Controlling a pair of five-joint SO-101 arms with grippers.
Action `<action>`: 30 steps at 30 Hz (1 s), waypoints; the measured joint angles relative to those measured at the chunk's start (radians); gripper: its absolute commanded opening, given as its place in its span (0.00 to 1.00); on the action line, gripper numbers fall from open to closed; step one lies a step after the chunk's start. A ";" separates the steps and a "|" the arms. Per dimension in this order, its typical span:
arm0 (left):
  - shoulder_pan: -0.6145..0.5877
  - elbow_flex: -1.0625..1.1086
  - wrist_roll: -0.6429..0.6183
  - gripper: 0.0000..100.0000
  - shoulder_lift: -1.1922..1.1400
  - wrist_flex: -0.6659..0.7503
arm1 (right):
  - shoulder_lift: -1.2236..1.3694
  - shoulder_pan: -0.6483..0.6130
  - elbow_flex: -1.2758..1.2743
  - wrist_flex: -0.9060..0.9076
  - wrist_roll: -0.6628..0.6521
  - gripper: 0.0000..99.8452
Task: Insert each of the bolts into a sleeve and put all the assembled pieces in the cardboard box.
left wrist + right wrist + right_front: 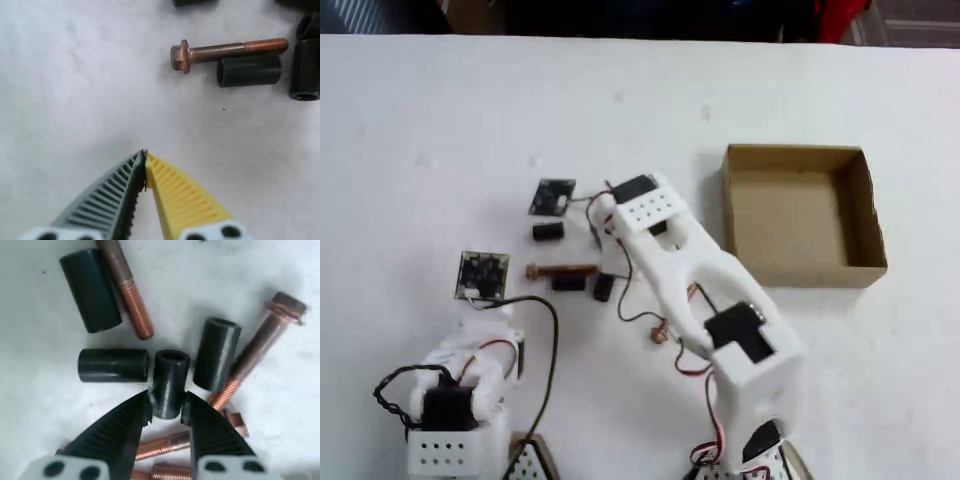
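Note:
My right gripper [167, 402] is shut on a black sleeve [169, 380], one finger pressing on each side of it. Around it lie three more black sleeves [112, 365] [90, 290] [216, 354] and copper bolts [125, 287] [260, 345], with further bolts [165, 445] under the fingers. My left gripper [145, 156] is shut and holds nothing, hovering short of a copper bolt [227, 50] and a sleeve [248, 71]. In the high view the right arm [660, 250] stretches over the pile, and the bolt [560, 270] lies left of it. The cardboard box [860, 215] stands to the right.
The left arm [450, 400] sits at the near left corner with its black cable looping over the table. Another sleeve [305, 70] lies beside the bolt. Red wires trail along the right arm. White table surface stretches to the far and left sides.

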State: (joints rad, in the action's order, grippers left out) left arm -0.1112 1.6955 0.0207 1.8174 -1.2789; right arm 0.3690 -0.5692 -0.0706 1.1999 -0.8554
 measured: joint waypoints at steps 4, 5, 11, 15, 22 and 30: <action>0.000 0.000 0.000 0.02 0.000 0.000 | 0.075 0.000 0.044 0.006 0.000 0.08; 0.000 0.000 0.000 0.02 0.000 0.000 | 0.091 0.000 0.054 0.005 0.000 0.08; 0.000 0.000 0.000 0.02 0.000 0.000 | 0.115 0.000 0.081 0.021 0.000 0.08; 0.000 0.000 0.000 0.02 0.000 0.000 | 0.123 0.000 0.086 0.021 0.000 0.08; 0.000 0.000 0.000 0.02 0.000 0.000 | 0.123 -0.006 0.086 0.021 0.000 0.01; 0.000 0.000 0.000 0.02 0.000 0.000 | 0.124 -0.006 0.087 0.015 0.057 0.02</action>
State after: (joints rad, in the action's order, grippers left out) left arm -0.1112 1.6955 0.0207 1.8174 -1.2789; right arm 0.4933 -0.5754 0.0169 1.2152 -0.7986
